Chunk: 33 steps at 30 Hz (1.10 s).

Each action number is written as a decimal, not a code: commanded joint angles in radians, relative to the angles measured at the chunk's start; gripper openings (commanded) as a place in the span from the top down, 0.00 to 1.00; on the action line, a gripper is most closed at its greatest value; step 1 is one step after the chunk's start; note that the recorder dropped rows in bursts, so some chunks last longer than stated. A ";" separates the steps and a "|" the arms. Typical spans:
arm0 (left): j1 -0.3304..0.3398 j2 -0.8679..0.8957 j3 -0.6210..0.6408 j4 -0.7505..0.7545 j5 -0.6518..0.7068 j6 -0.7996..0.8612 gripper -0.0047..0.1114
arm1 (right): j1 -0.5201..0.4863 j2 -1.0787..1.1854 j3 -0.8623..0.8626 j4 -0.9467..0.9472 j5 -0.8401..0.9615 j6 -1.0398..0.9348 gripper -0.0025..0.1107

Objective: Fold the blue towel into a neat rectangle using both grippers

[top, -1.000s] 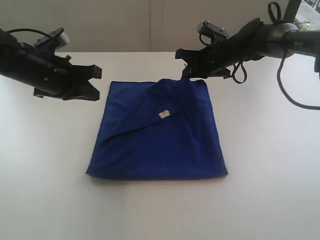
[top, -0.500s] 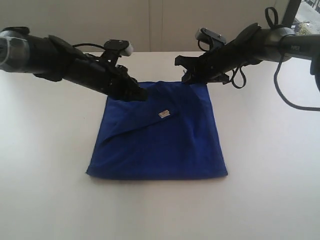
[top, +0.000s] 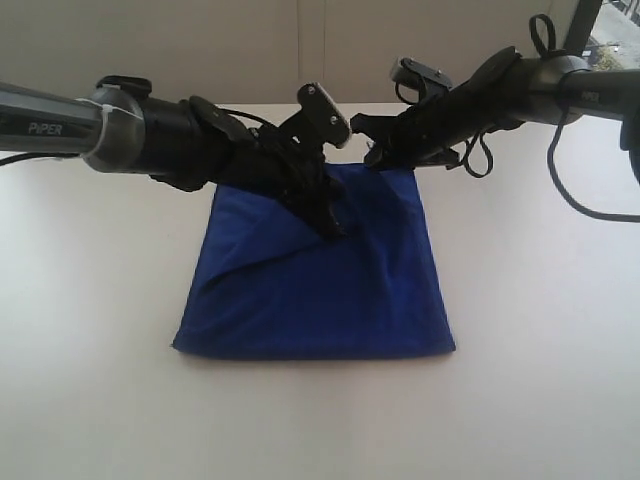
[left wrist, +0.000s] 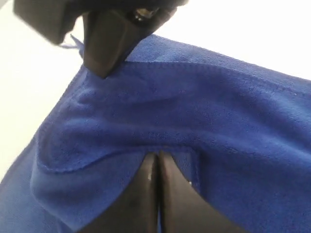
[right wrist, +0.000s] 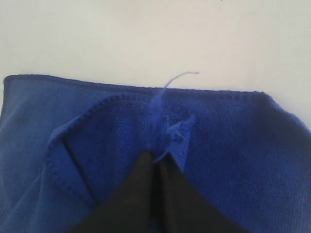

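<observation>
The blue towel (top: 320,290) lies folded on the white table, with one flap turned diagonally across its top. My left gripper (top: 333,228) reaches across to the middle of the towel, where the flap's corner is. Up close, the left gripper (left wrist: 158,155) has its jaws pressed together above the hemmed edge of the towel (left wrist: 218,111). The white tag is hidden. My right gripper (top: 376,156) sits at the towel's far edge. The right wrist view shows that gripper (right wrist: 156,156) shut on a bunched bit of towel (right wrist: 252,145) with a loose thread.
The white table (top: 540,380) extends around the towel on all sides. The right arm's black cables (top: 480,150) hang beside the towel's far right corner. The other arm's black finger (left wrist: 104,43) shows in the left wrist view.
My left arm has swung in from the left over the towel to the flap's corner, covering the white tag. The right gripper has stayed at the far edge.
</observation>
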 commanded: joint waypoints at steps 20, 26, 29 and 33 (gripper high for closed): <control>-0.072 0.109 -0.027 0.046 -0.104 0.097 0.52 | -0.004 0.017 -0.002 -0.038 0.021 -0.016 0.98; -0.073 0.136 -0.065 0.047 -0.155 0.092 0.52 | -0.004 0.035 -0.002 -0.038 0.037 -0.016 0.98; -0.073 0.136 -0.065 0.047 -0.196 0.094 0.52 | -0.004 0.037 -0.002 -0.038 0.037 -0.016 0.98; -0.073 0.136 -0.065 0.047 -0.219 0.094 0.52 | -0.004 0.037 -0.002 -0.038 0.035 -0.016 0.98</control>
